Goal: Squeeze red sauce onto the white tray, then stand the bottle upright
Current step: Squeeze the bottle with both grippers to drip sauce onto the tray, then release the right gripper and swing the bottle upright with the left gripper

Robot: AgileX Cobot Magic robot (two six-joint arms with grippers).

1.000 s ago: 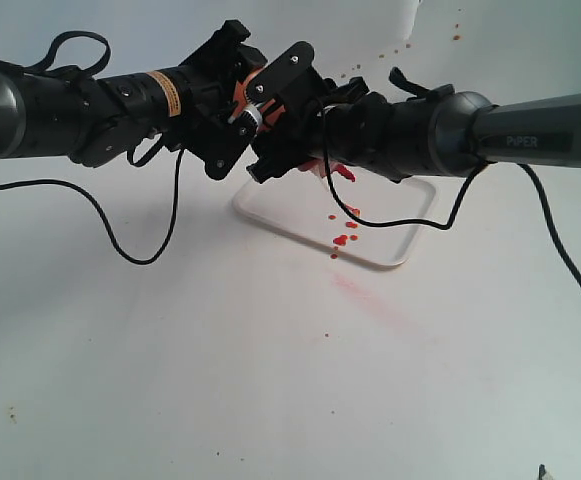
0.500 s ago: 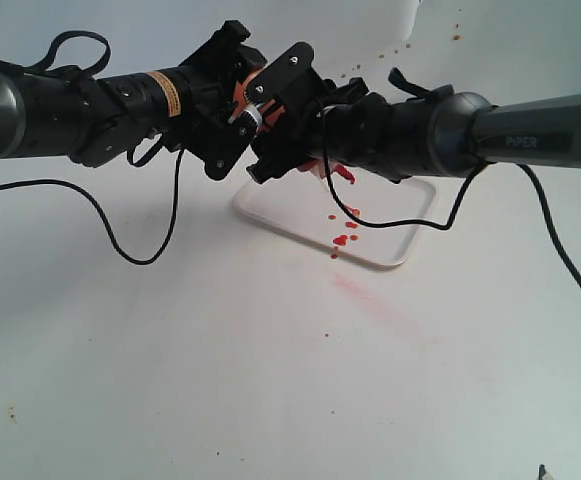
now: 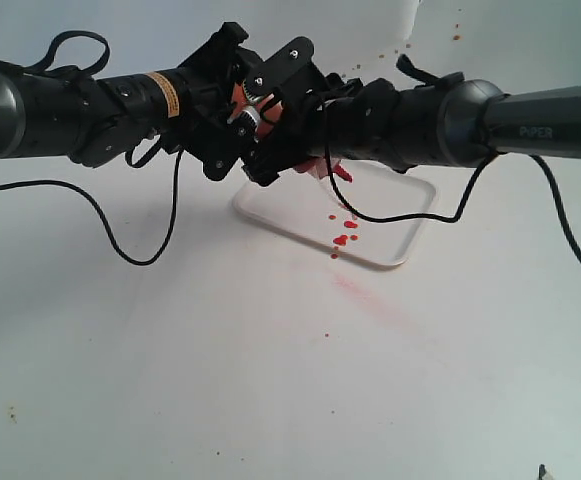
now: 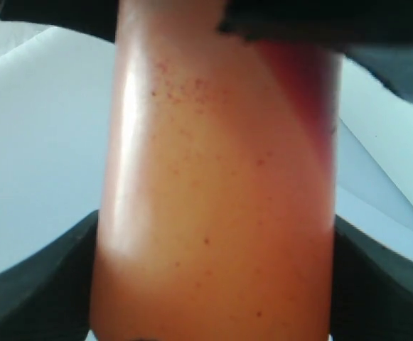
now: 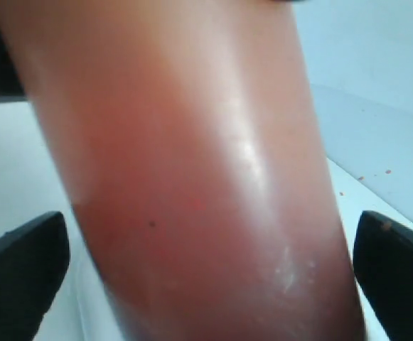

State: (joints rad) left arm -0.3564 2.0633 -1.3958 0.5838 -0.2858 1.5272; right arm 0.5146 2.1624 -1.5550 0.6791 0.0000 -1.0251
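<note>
Since a second ago, we are seeing the right arm (image 3: 450, 118) shifting a little over the white tray (image 3: 280, 210), while the left arm (image 3: 90, 100) and the drops of red sauce (image 3: 342, 239) on the tray are keeping their places. We are finding the bottle (image 4: 213, 192) held in the air over the tray's left end as the exterior view shows it. Its long axis is tilting, with the nozzle (image 3: 342, 174) pointing down toward the tray. The left gripper (image 4: 213, 291) is clamping the bottle's body, one finger pressing on each side. The right gripper (image 5: 210, 284) is straddling the same body, but its fingers (image 5: 21, 273) are standing apart from it, a pale gap showing on at least one side. We are judging the squeeze unfinished and the holding as falling to the left arm, which alone is gripping. Swinging the nozzle up is calling for the right fingers to clear first. Bare table (image 3: 270, 380) is lying open in front of the tray; the low rim (image 3: 370, 262) is the edge to avoid.
</note>
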